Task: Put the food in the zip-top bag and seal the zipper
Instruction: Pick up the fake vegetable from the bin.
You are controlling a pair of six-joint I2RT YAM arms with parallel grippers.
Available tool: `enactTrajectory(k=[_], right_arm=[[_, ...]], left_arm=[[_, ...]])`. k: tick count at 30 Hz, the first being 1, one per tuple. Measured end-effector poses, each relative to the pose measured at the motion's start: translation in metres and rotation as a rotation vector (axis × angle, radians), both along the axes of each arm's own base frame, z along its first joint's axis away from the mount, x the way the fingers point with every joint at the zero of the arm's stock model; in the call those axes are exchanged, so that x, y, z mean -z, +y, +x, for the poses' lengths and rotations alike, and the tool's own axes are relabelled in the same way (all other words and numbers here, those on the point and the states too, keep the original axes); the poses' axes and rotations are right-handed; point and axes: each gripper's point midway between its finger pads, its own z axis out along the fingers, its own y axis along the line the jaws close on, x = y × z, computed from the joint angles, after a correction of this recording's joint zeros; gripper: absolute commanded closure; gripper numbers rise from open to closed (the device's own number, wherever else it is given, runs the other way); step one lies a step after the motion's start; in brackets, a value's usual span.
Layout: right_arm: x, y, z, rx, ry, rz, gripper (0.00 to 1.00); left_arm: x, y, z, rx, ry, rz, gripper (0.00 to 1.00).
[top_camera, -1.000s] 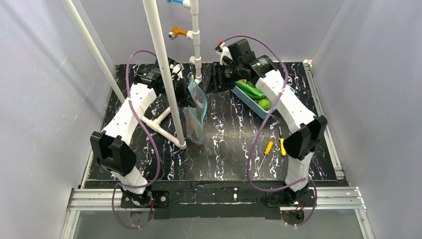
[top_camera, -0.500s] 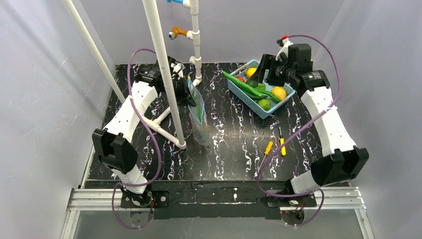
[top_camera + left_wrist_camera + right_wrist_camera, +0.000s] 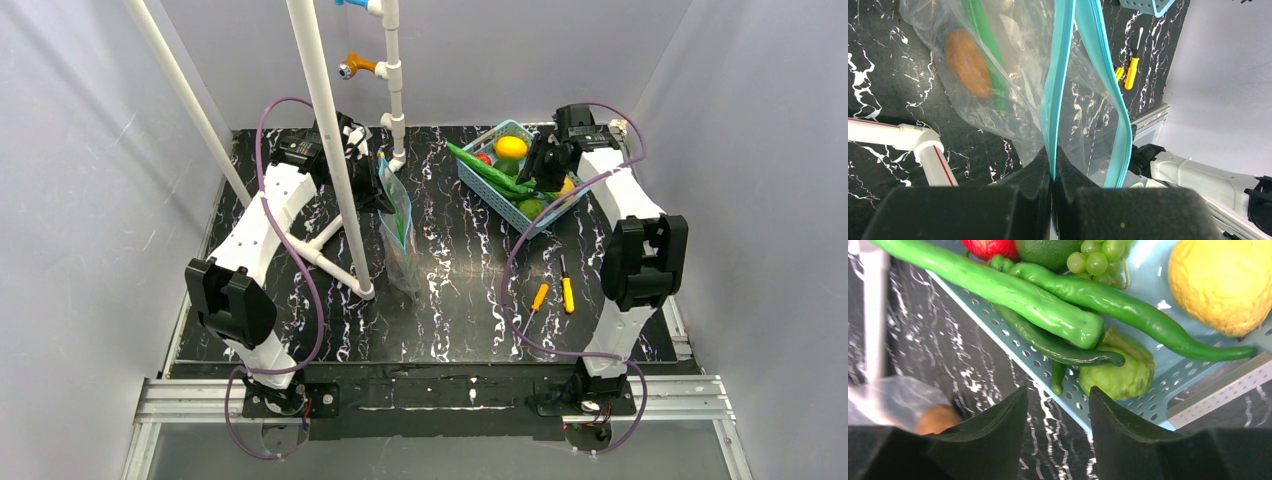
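The clear zip-top bag (image 3: 402, 238) hangs upright at table centre-left, its mouth open. My left gripper (image 3: 1053, 162) is shut on one lip of the teal zipper (image 3: 1059, 75); the other lip (image 3: 1112, 95) bows away. Inside the bag lie a brown-orange fruit (image 3: 967, 62) and a green pod (image 3: 984, 47). My right gripper (image 3: 1058, 390) is open and empty, hovering over the near edge of the light-blue basket (image 3: 1148, 400). The basket holds long green pods (image 3: 1023, 292), a yellow fruit (image 3: 1223, 285), a red piece (image 3: 990, 247), green grapes (image 3: 1098, 255) and a lumpy green fruit (image 3: 1120, 375).
White pipe posts (image 3: 325, 130) stand just left of the bag, with a pipe foot (image 3: 923, 145) on the table. Two orange-handled screwdrivers (image 3: 553, 293) lie front right. The basket (image 3: 487, 180) sits at the back right by the table edge.
My right arm has swung away from the bag to the back right and now sits over the basket. My left gripper and the bag have hardly moved.
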Motion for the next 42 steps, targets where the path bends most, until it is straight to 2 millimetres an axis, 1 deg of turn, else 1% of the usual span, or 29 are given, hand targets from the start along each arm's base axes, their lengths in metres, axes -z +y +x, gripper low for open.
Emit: enactTrajectory(k=[3,7,10,14,16,20,23,25,28,34,38,42], right_arm=[[-0.001,0.003,0.003,0.139,0.017,0.121,0.4],[0.009,0.012,-0.003,0.29,0.062,0.244,0.4],[0.016,0.016,-0.004,0.397,0.1,0.305,0.43],[0.015,0.016,0.001,0.516,0.114,0.345,0.44],[0.018,0.013,0.005,0.57,0.119,0.351,0.44],[0.036,0.005,0.011,0.667,0.144,0.331,0.46],[0.047,0.001,0.015,0.71,0.167,0.314,0.46],[0.054,-0.001,0.017,0.735,0.177,0.307,0.5],[0.059,-0.002,0.02,0.767,0.183,0.297,0.5],[0.065,-0.003,0.032,0.807,0.188,0.284,0.48],[0.067,-0.003,0.031,0.817,0.192,0.273,0.47],[0.068,-0.001,0.029,0.824,0.188,0.269,0.43]], left_arm=[[0.0,-0.001,0.0,0.001,0.002,-0.004,1.0],[0.0,-0.001,0.0,0.003,0.003,-0.006,1.0],[0.0,-0.001,0.0,0.003,0.002,-0.006,1.0],[0.0,-0.001,0.0,0.002,0.003,-0.006,1.0],[0.0,-0.001,0.0,0.002,0.003,-0.006,1.0],[0.0,-0.001,0.0,0.002,0.003,-0.006,1.0],[0.0,-0.001,-0.001,0.002,0.005,-0.005,1.0],[-0.001,0.0,-0.001,0.002,0.005,-0.005,1.0],[-0.002,-0.001,0.0,0.002,0.002,-0.006,1.0],[-0.002,0.0,-0.001,0.001,0.004,-0.004,1.0],[-0.003,0.0,-0.002,0.001,0.007,-0.002,1.0],[-0.003,0.0,-0.002,0.0,0.008,-0.001,1.0]])
